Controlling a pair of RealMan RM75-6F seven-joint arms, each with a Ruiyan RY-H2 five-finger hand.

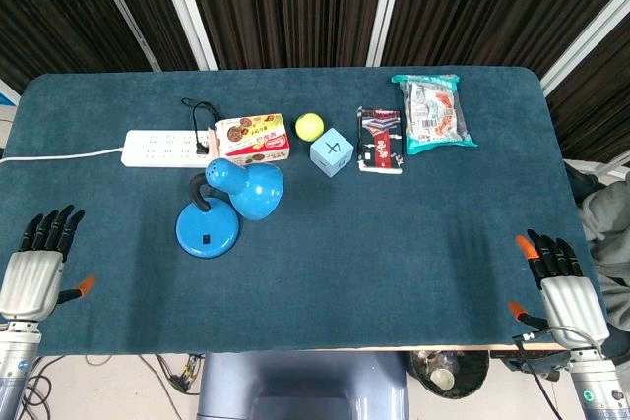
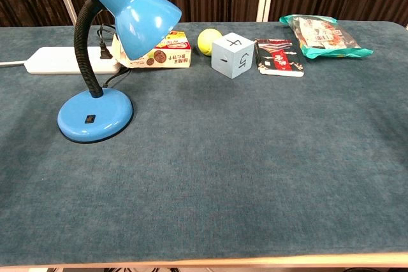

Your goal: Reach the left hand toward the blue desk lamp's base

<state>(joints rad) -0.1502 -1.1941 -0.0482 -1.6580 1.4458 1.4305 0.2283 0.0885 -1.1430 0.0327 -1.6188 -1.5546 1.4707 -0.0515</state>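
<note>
The blue desk lamp stands left of centre on the blue cloth. Its round base [image 1: 207, 229] [image 2: 94, 115] has a small black switch on top, and a black flexible neck carries the blue shade [image 1: 248, 187] [image 2: 132, 4]. My left hand [image 1: 39, 263] hovers above the table's near left edge, well left of and nearer than the base, fingers straight and apart, holding nothing. My right hand [image 1: 563, 280] hovers above the near right edge, also open and empty. Neither hand appears in the chest view.
Behind the lamp lie a white power strip [image 1: 162, 148] [image 2: 64, 59] with the lamp's plug, a snack box [image 1: 253, 137], a yellow ball [image 1: 310, 126], a light blue cube [image 1: 332, 152], a dark packet [image 1: 379, 140] and a teal bag [image 1: 433, 112].
</note>
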